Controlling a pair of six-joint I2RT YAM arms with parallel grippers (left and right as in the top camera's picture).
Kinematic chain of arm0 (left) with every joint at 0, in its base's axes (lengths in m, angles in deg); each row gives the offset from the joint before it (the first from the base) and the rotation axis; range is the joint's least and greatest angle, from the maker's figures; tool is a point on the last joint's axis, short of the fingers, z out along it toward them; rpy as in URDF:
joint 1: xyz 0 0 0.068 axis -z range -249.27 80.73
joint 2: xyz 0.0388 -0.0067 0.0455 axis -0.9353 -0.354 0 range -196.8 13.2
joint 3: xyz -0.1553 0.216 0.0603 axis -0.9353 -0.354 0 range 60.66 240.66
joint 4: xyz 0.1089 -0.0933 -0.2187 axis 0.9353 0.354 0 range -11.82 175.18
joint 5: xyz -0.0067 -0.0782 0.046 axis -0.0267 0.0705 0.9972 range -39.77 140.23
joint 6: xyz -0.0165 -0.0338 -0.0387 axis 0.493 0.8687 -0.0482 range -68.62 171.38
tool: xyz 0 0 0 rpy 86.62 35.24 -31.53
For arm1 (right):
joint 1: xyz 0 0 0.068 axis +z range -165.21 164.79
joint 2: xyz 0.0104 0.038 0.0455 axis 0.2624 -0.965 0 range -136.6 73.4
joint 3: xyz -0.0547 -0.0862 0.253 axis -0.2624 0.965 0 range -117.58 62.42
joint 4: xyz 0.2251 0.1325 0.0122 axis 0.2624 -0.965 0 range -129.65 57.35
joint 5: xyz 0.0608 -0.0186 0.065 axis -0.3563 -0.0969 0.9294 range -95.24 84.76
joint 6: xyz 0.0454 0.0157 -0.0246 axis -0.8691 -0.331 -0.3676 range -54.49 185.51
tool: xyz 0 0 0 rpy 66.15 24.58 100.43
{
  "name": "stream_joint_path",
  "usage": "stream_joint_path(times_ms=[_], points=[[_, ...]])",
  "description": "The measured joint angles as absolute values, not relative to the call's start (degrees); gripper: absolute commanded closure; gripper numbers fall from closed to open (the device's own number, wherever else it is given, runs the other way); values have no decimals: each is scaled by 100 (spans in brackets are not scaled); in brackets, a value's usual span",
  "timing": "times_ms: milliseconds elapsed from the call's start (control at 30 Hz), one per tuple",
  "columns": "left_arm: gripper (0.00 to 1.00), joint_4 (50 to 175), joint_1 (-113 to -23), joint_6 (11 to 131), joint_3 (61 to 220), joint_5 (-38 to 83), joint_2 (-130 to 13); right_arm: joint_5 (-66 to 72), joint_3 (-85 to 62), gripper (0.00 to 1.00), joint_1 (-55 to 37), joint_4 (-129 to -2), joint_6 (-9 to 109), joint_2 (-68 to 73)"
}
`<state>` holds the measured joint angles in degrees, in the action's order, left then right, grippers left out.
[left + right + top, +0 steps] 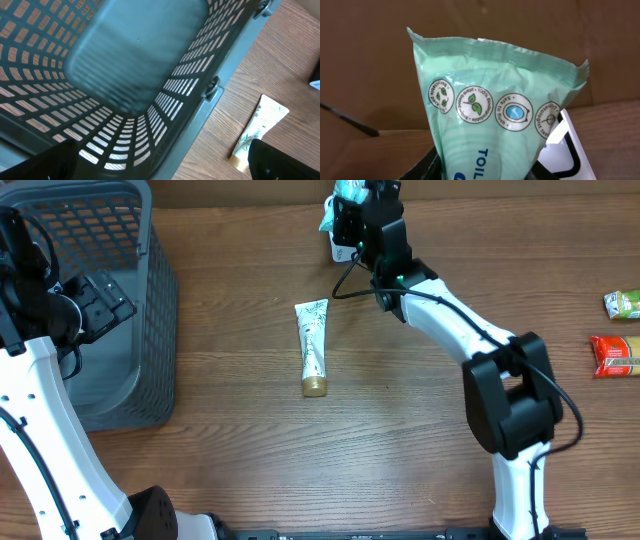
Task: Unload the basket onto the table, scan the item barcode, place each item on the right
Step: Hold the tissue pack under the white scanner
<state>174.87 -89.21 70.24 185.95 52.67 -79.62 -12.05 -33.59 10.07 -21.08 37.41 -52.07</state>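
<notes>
- The right hand (348, 225) is closed partway on a green wipes packet (495, 120) and holds it up at the far edge of the surface (400, 430).
- In the right wrist view, the packet's crimped top edge points up, and a white object (566, 145) sits just beside its lower right.
- The left hand (98, 302) is wide open and empty above the grey basket (150, 330).
- A tube (313, 345) lies flat mid-surface.
- Two snack packs (618, 355) lie at the right edge.
</notes>
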Motion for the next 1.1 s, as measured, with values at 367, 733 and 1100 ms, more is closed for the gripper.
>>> stream_joint_path(times_ms=[367, 733, 1100], points=[[0, 17489, -8921, 7024, 18595, 5269, -7962, -1231, -3361, 60, 801, -1815, 3188, -5867], [0, 17487, -8921, 7024, 18595, 5269, -7962, -1201, -3385, 55, 738, -1096, 3160, -5869], [0, 17489, -8921, 7024, 18595, 5269, -7962, -407, -4231, 59, 441, -3010, 3835, -5900]])
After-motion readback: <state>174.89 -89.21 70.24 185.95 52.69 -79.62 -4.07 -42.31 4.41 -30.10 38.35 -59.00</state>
